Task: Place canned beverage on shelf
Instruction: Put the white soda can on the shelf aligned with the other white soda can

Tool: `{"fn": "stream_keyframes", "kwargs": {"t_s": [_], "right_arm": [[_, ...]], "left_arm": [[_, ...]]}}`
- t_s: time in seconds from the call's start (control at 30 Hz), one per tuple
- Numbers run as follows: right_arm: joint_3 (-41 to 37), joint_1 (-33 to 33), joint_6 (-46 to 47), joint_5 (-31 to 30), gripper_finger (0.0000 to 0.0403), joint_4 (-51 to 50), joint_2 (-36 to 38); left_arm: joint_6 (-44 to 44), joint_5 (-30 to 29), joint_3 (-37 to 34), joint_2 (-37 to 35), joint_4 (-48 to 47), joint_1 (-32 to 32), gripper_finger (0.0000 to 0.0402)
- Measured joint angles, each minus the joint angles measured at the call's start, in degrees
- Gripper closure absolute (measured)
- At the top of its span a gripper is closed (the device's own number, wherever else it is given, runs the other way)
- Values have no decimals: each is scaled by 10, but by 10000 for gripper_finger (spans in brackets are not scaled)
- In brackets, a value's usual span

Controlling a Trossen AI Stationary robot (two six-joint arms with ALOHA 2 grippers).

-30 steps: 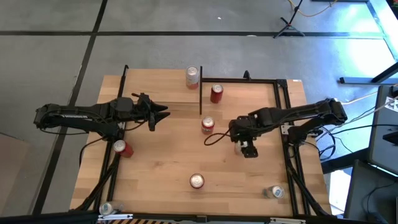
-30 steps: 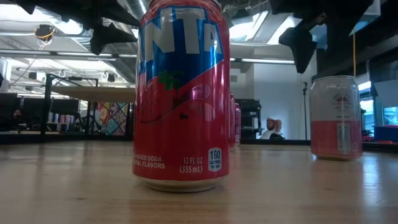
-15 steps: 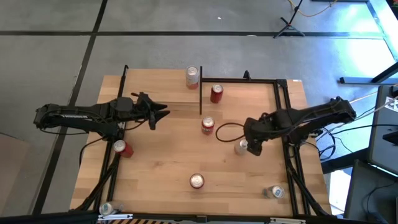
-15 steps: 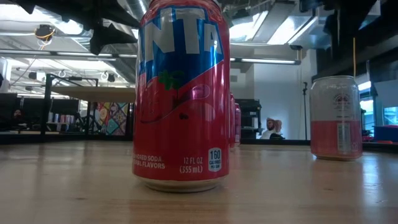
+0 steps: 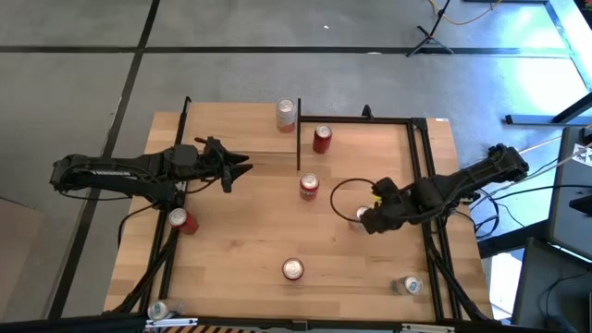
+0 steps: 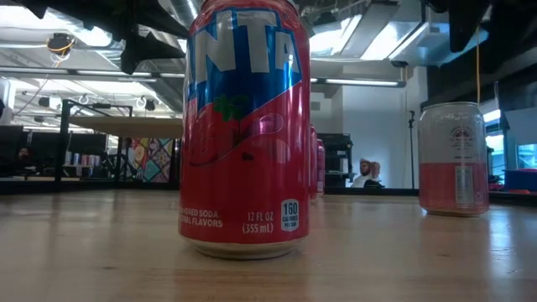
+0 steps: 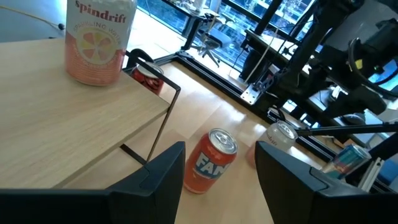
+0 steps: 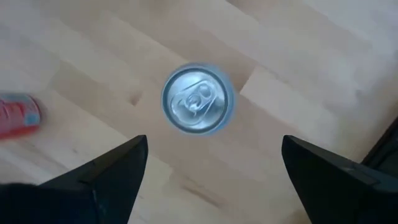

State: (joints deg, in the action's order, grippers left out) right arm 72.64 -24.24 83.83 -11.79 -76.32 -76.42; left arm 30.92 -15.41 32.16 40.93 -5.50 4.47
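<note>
- My right claw (image 8: 208, 171) hangs directly over a silver-topped can (image 8: 198, 106), fingers spread wide, gripping nothing.
- That can (image 5: 362, 215) stands upright on the desk (image 5: 240, 268), right of the middle.
- My left claw (image 7: 217, 171) waits at the desk's left side, fingers apart and empty, facing an orange can (image 7: 210, 160).

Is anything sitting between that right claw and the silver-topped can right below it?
Nothing visible. The right claw hangs open directly above the silver-topped can, which stands upright on bare tabletop between the fingers' spread. The nearest other thing, a red can, lies off to one side.
</note>
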Motion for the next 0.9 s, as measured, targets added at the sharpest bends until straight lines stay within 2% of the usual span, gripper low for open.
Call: {"fn": "stream_keyframes", "kwargs": {"t_s": [0.1, 0.23, 0.4, 0.67, 0.9], "right_arm": [[0, -7, 72, -8, 43, -1, -7], [-2, -9, 115, -12, 43, 0, -36], [-2, -3, 119, -54, 43, 35, -75], [-2, 12, 132, -57, 43, 45, -139], [-2, 15, 137, -31, 43, 43, -177]], "left_arm": [[1, 1, 0, 0, 0, 0, 214], [1, 1, 0, 0, 0, -2, 214], [1, 1, 0, 0, 0, -2, 214], [0, 1, 0, 0, 0, -2, 214], [0, 1, 0, 0, 0, -2, 214]]}}
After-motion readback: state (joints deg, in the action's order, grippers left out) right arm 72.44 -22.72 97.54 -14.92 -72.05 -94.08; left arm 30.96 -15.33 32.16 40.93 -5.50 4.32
